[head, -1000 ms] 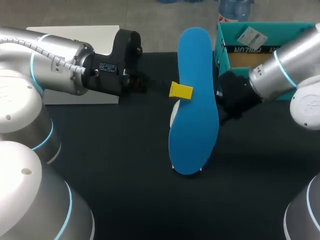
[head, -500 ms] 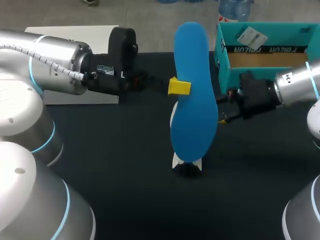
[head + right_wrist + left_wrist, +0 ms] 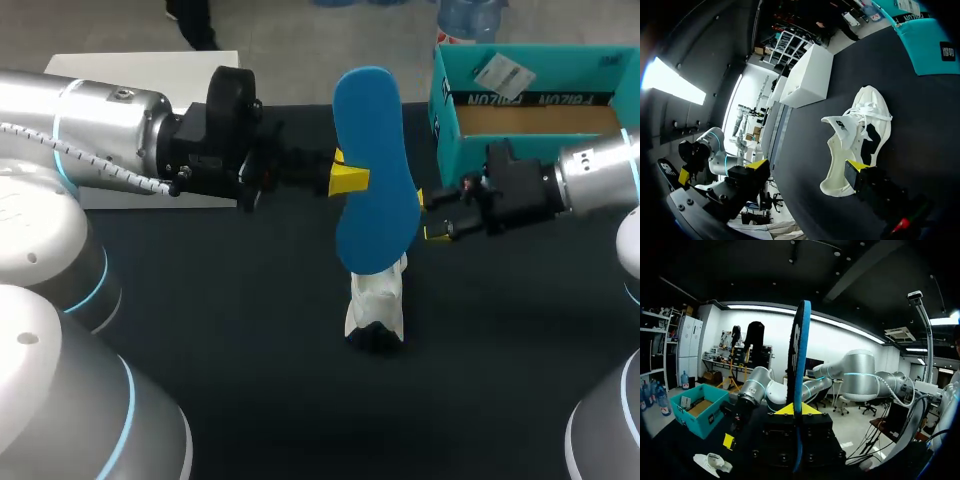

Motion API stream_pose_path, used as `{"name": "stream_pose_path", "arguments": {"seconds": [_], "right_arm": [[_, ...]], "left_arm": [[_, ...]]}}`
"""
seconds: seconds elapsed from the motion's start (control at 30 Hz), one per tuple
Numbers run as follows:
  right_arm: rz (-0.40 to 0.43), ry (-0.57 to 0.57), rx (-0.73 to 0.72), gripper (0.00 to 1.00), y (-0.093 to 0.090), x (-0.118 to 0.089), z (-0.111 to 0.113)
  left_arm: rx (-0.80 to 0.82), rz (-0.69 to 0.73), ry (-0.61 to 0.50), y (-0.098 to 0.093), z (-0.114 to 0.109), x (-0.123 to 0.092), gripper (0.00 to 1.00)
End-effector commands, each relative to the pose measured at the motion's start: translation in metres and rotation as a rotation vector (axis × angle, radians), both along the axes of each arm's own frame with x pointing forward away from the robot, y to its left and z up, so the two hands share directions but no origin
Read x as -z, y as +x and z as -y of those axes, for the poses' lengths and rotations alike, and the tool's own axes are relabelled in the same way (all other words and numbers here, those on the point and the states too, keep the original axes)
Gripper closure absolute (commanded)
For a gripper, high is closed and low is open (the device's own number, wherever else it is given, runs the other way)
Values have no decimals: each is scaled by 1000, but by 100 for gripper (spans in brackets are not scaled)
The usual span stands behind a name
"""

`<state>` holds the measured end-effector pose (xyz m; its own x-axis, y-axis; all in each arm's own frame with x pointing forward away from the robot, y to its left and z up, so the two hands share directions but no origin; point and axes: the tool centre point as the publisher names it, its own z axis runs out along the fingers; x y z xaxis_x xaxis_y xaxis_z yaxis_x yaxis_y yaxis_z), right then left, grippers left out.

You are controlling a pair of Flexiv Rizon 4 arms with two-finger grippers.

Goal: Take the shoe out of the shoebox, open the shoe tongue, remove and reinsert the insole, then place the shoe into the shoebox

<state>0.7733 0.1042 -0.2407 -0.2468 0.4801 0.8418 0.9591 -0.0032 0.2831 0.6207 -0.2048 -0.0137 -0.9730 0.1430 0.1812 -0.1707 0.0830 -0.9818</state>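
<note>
Status: shoe (image 3: 377,305) out, shoebox (image 3: 445,100) near it; insole (image 3: 372,170) removed. My L gripper (image 3: 345,178) clamps insole upright above shoe; my R gripper (image 3: 428,215) spread, empty, beside shoe. Remaining: reinsert insole, re-box shoe.

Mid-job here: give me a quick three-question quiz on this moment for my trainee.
1. True or false: the left tool is shut on the blue insole.
2. Fill in: the right tool has its fingers ___.
3. The white shoe lies: A in the right tool; B on the table, outside the shoebox; C inside the shoebox.
Key: 1 true; 2 open; 3 B.
</note>
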Motion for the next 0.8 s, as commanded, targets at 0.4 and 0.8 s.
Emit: {"name": "stream_pose_path", "arguments": {"seconds": [0.4,0.8], "right_arm": [[12,-8,0,0,-2,-1,-3],[-60,235,-4,0,2,-34,11]], "left_arm": [[-4,0,-6,-1,5,4,100],[13,619,-86,24,15,11,100]]}}
